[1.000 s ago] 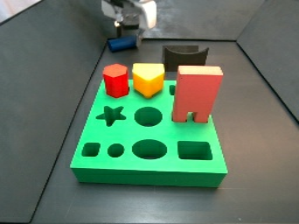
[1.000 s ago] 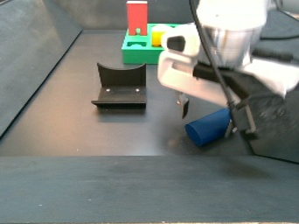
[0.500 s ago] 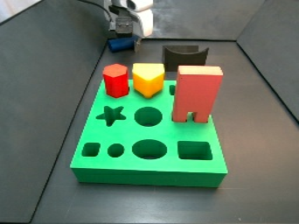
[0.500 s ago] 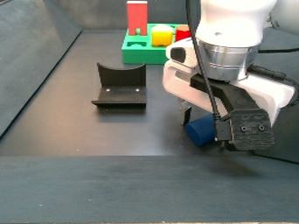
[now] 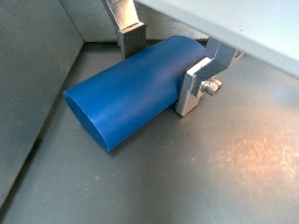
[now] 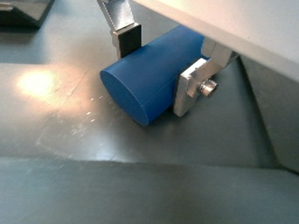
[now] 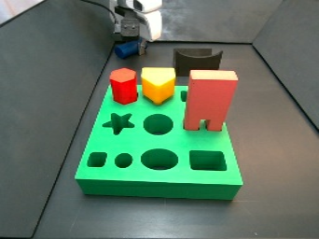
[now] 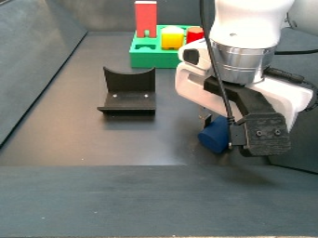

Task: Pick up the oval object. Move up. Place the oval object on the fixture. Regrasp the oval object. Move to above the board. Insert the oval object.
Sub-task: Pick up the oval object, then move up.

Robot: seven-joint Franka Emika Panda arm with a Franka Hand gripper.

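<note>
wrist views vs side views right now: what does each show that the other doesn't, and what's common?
Only the wrist views: the silver fingers straddling the oval object, which lies on its side on the dark floor.

Only the side views: the board, the whole fixture, the red peg, yellow peg and pink block.

Both: the gripper down at the oval object, away from the board.

The end effector [image 5: 163,59] has flat silver finger plates [image 5: 195,86] with dark pads and a round screw on one plate. In a side view its body [image 8: 243,42] is white, with black cables and a dark boxy camera mount.
</note>
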